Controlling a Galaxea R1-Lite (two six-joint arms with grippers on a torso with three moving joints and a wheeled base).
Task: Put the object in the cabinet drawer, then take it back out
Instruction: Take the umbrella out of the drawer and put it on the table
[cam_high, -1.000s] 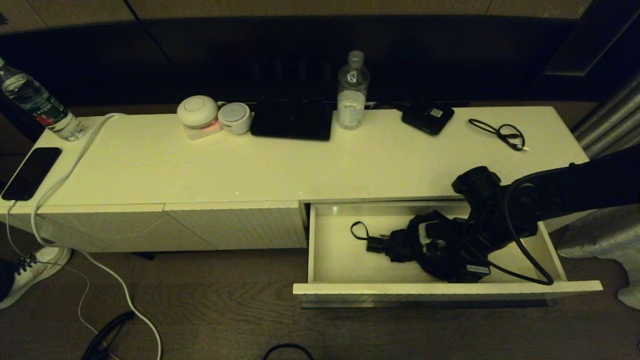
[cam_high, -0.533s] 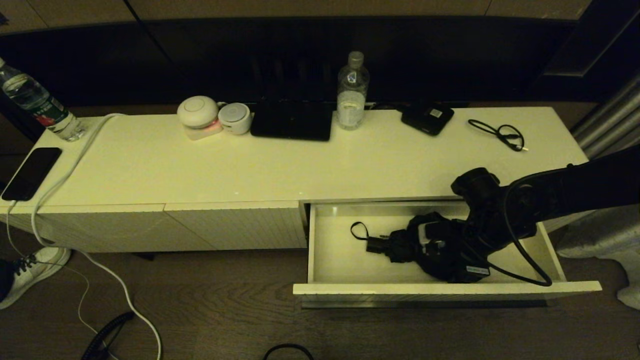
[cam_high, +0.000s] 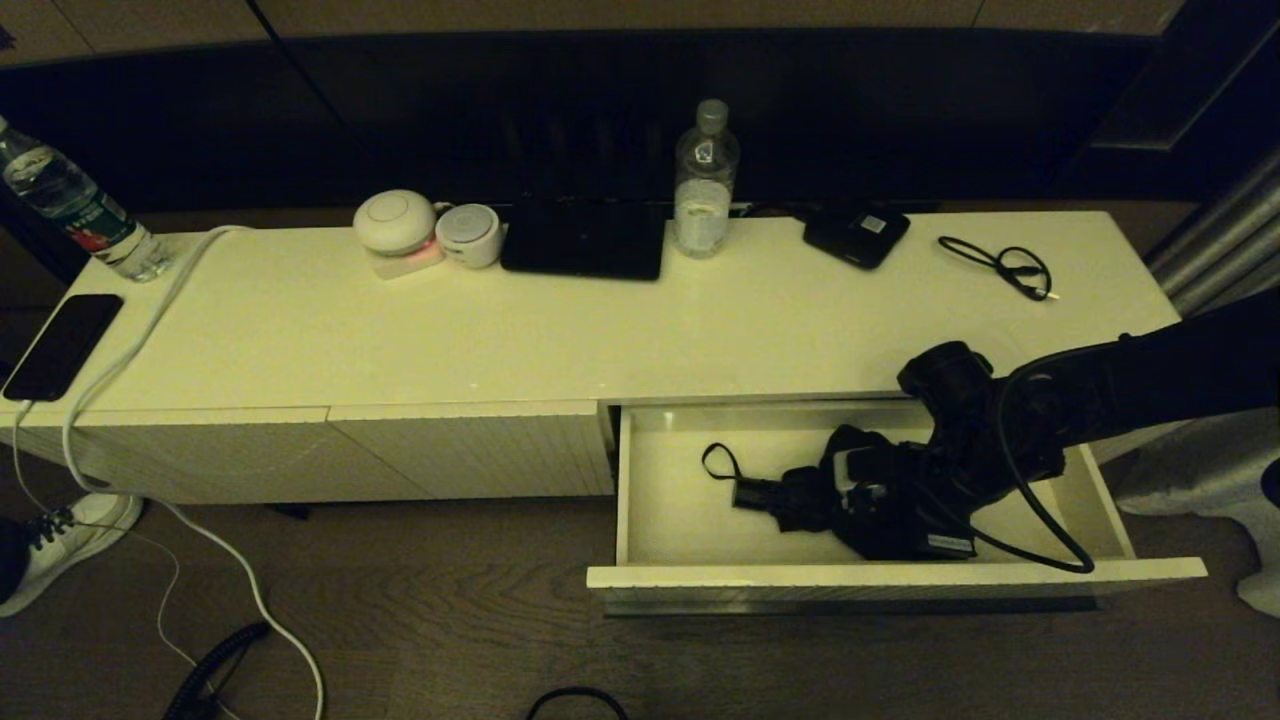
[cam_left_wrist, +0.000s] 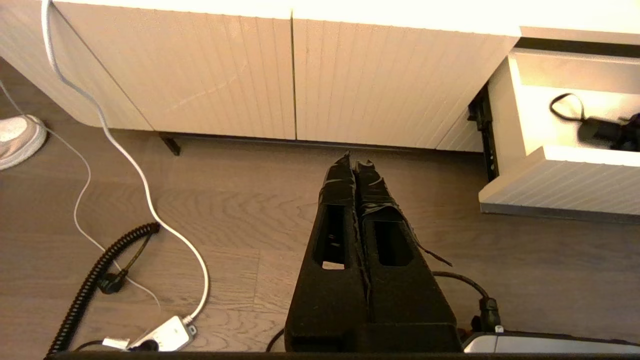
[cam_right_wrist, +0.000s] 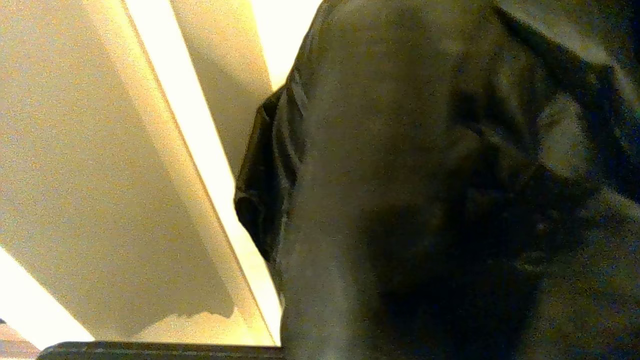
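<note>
The right gripper (cam_high: 835, 490) is reaching down inside the open cabinet drawer (cam_high: 890, 577); its fingers are squeezing shut on the black umbrella (cam_high: 800, 497); the right wrist view is almost all dark bunchy fabric pressed up close, with the pale drawer wall beside it. The umbrella is lying on the drawer floor, near the middle; its short handle is pointing toward nine o'clock in the head view, and the thin wrist loop (cam_high: 718, 461) is lying flat at the ten o'clock end of the handle. The drawer is sitting pulled out from the cabinet, at about five o'clock in the head view; the black arm is coming in from three o'clock, and a black wire is hanging from it down to the drawer's front edge.

The left gripper (cam_left_wrist: 356, 165) is hanging low over the wooden floor in front of the ribbed cream doors (cam_left_wrist: 250, 75), well apart from the drawer; its two black fingers are pressing together with nothing between them.

On the cabinet top (cam_high: 500, 340) a clear water bottle (cam_high: 704, 185) is standing at twelve o'clock; a small flat black device (cam_high: 856, 234) is lying near one o'clock; a thin black cable (cam_high: 1000, 265) is lying just past it toward two o'clock; a dark phone (cam_high: 60, 345) is lying at the nine o'clock end.
</note>
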